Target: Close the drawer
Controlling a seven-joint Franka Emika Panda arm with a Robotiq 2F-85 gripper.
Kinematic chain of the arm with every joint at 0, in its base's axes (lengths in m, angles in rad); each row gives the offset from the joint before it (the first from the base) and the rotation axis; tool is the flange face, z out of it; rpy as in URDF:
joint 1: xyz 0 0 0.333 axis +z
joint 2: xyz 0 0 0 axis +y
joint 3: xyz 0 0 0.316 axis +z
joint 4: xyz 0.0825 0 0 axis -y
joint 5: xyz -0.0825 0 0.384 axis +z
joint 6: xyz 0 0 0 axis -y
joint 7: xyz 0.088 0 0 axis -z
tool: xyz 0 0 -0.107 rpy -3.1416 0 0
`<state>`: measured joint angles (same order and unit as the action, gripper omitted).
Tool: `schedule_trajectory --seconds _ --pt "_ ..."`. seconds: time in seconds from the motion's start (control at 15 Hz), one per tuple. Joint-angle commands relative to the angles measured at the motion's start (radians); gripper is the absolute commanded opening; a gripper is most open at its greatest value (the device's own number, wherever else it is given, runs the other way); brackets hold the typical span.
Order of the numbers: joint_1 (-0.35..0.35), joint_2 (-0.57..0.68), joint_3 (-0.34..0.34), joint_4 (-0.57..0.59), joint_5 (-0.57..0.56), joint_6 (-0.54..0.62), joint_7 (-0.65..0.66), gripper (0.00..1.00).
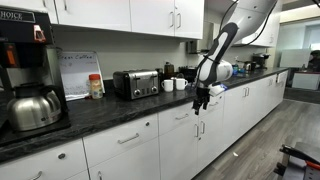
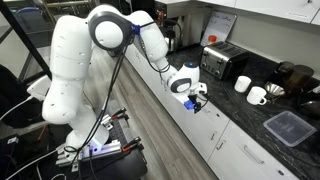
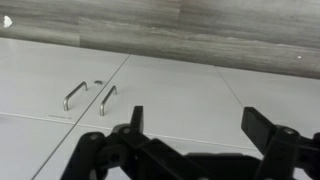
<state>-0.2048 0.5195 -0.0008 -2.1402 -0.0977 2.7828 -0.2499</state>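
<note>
Drawer (image 1: pixel 180 116) looks closed; task seems done.
No wood box shows, front flush under the counter (image 1: pixel 100 110); my pincer (image 3: pixel 196 120) hangs released, empty.

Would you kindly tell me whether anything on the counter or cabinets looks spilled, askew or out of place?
Nothing stands out: the toaster, mugs and kettle stand upright on the counter, no spill shows, and the cabinet doors in the wrist view sit flush.
</note>
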Motion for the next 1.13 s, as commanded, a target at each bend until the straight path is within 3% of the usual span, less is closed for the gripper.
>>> schedule_trajectory --seconds 0.0,0.27,0.67,1.07 --pt "-0.004 -0.217 0.01 -0.148 0.032 -0.211 -0.037 1.0" --pt "0.046 -0.383 -0.014 -0.188 0.025 -0.44 0.003 1.0" --pt "0.102 -0.567 -0.014 -0.18 0.028 -0.636 0.068 1.0" --pt "0.12 -0.556 -0.026 -0.164 0.017 -0.623 0.065 1.0"
